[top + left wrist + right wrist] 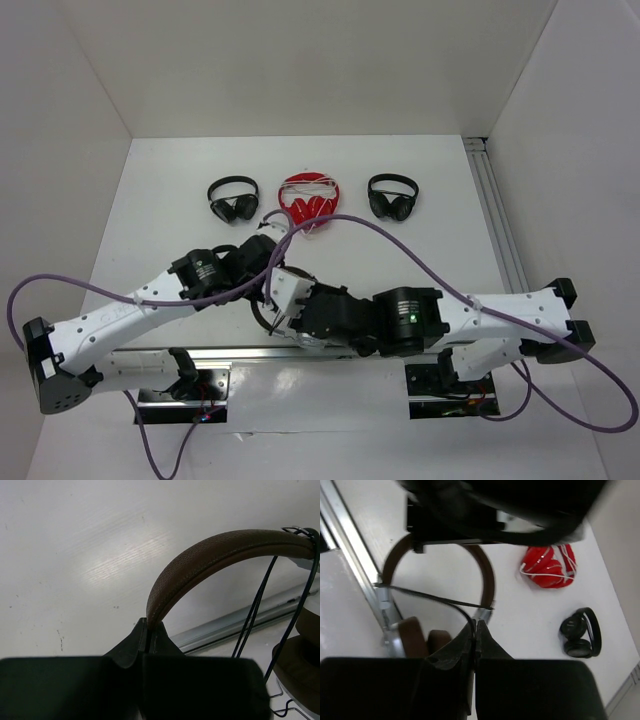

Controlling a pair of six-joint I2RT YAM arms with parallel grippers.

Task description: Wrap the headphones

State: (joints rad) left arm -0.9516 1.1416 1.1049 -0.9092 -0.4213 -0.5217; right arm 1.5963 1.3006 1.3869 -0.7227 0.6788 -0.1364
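Note:
The headphones hang off the table, held between both arms; from above they are mostly hidden, with only a dark arc (258, 316) showing. My left gripper (149, 623) is shut on the middle of the brown headband (215, 550). The thin black cable (254, 612) drops across the band's arch, and a brown ear cup (300, 672) hangs at the right. My right gripper (475, 625) is shut on the black cable (435, 599), just below the headband's (488, 580) silver end. Both ear cups (412, 632) sit left of its fingers.
A red pair with white cord (309, 200) lies at the back centre, with a small black pair on each side (233, 199) (393, 195). An aluminium rail (495, 220) runs along the right edge and another along the near edge (240, 352). Purple arm cables (420, 255) loop overhead.

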